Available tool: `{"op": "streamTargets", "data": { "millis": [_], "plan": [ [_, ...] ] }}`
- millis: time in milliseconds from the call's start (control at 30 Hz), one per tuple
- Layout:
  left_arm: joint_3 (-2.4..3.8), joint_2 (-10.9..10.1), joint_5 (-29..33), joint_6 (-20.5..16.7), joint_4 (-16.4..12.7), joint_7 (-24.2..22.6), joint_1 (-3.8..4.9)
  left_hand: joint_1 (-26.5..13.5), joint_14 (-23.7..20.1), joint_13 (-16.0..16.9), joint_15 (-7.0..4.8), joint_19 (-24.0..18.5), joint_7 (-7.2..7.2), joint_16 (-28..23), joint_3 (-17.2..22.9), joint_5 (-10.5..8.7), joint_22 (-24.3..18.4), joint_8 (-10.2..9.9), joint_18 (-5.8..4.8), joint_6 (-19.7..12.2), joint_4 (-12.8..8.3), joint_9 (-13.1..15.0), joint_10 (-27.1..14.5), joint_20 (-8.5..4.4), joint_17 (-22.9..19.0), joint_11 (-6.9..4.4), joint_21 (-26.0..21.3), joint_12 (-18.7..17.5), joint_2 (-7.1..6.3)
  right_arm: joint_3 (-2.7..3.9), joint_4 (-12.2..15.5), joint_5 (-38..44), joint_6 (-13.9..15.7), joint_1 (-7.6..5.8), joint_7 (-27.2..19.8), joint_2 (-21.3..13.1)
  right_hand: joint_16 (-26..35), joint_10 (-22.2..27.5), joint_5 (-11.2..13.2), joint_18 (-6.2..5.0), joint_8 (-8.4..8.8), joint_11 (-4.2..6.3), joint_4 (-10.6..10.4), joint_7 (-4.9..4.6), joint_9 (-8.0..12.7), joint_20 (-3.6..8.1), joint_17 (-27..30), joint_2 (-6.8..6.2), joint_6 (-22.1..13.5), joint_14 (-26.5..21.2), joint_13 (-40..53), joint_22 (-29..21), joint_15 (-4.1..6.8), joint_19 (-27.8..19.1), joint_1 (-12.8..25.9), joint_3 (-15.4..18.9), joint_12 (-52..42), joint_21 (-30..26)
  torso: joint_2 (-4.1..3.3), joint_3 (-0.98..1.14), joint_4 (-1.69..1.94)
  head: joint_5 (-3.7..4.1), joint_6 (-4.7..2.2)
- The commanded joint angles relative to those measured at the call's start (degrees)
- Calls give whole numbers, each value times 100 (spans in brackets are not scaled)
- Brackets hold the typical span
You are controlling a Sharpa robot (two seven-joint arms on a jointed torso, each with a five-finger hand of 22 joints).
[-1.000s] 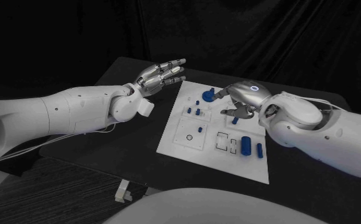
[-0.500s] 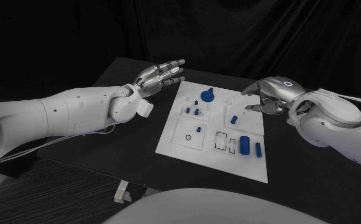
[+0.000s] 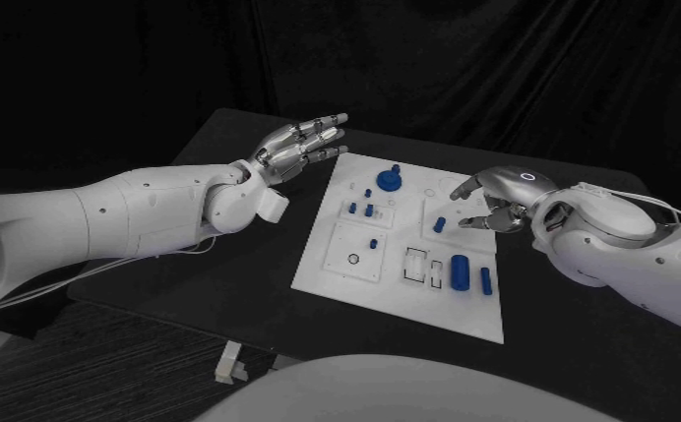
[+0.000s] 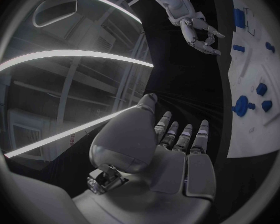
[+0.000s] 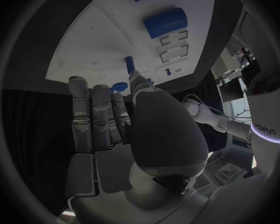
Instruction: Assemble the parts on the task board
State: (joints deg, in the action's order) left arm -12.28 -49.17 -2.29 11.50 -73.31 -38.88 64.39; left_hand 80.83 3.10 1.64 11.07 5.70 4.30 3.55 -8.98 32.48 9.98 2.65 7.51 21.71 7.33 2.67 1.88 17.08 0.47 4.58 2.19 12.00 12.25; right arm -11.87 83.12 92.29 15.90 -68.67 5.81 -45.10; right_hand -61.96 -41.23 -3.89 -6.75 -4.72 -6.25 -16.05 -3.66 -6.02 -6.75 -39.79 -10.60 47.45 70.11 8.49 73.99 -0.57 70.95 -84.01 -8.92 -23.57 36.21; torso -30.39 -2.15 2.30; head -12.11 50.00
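Left hand [image 3: 301,147] is idling just off the task board [image 3: 324,274]'s far-left corner, fingers extended, grasping nothing, unchanged. Right hand [image 3: 494,198] is moving in over the board from its right edge, fingers apart, empty. Small blue peg [image 3: 440,224] is standing just beside its fingertips, not yet grasped. Looks seated; grasping it is likely next.

The one readable marking is dark lettering on a white housing [image 5: 265,127], seemingly "sharpa", though bent.
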Motion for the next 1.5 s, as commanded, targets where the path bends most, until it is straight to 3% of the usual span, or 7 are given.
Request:
{"op": "streamTargets", "data": {
  "millis": [33,167,433,833,1167,1433,1500],
  "plan": [
    [6,-4,-1,81,-16,-363,-9,22,0,20,52,44,0,86,181,85,38,4,-80,9,-58,-15,-14,-17,82,64,56,106,51,6,-93,-33,-271,67,8,70,-167,100,47,-163,0,-2,-50,26,71,13,-129,-85,-36,94,-76,492,9,110,-30,19,54,154,3,8,11,-3,0],
    [6,-12,-1,81,-15,-362,-13,23,2,20,56,46,0,90,185,90,37,4,-83,6,-62,-15,-14,-17,83,69,57,106,51,6,-237,-34,-310,155,-91,209,-187,36,-297,-156,-4,-6,8,36,82,23,-139,28,-26,149,-140,504,15,171,-266,-71,10,196,0,-1,17,5,0],
    [6,-9,-1,87,-20,-358,-18,29,3,20,65,48,0,94,202,109,33,3,-92,6,-77,-15,-15,-17,83,79,57,106,53,7,-401,-34,-334,239,-215,363,-202,-63,-557,-148,-24,-19,99,2,80,26,-153,108,13,180,-191,514,15,206,-390,-124,-21,230,3,-1,22,6,0],
    [6,-15,-1,93,-22,-332,-26,37,4,21,72,54,19,99,229,135,29,8,-108,32,-102,-11,-15,-17,83,79,58,113,52,7,-581,-34,-405,291,-350,555,-201,-352,-1319,-139,-95,-14,462,-90,21,54,-139,244,157,185,-344,534,40,229,-612,-369,-1,303,1,-4,21,39,0],
    [6,-12,-1,76,-26,-334,-30,37,2,16,77,62,48,102,253,144,28,15,-125,61,-124,-7,-22,-18,83,60,59,86,49,7,-699,-34,-464,321,-406,683,-198,-528,-1370,-136,-226,-13,606,-199,-93,67,-125,261,424,175,-438,538,48,211,-655,-595,78,361,6,-6,19,7,0],
    [6,-5,-1,84,-19,-332,-35,38,1,15,78,65,40,104,268,153,23,12,-134,46,-136,-10,-31,-18,83,52,60,80,48,7,-746,-34,-437,330,-460,735,-224,-803,-1333,-132,-512,51,710,-360,-287,97,-151,268,757,199,-472,551,80,207,-606,-804,173,501,1,-4,23,14,0],
    [6,-3,-1,87,-17,-330,-36,38,1,15,78,65,40,104,268,153,23,12,-134,46,-136,-10,-31,-18,83,52,60,80,48,8,-750,-34,-429,331,-470,741,-226,-826,-1326,-132,-526,51,716,-359,-299,98,-154,266,766,201,-472,551,79,206,-603,-815,178,506,2,-6,22,8,0]
  ]
}}
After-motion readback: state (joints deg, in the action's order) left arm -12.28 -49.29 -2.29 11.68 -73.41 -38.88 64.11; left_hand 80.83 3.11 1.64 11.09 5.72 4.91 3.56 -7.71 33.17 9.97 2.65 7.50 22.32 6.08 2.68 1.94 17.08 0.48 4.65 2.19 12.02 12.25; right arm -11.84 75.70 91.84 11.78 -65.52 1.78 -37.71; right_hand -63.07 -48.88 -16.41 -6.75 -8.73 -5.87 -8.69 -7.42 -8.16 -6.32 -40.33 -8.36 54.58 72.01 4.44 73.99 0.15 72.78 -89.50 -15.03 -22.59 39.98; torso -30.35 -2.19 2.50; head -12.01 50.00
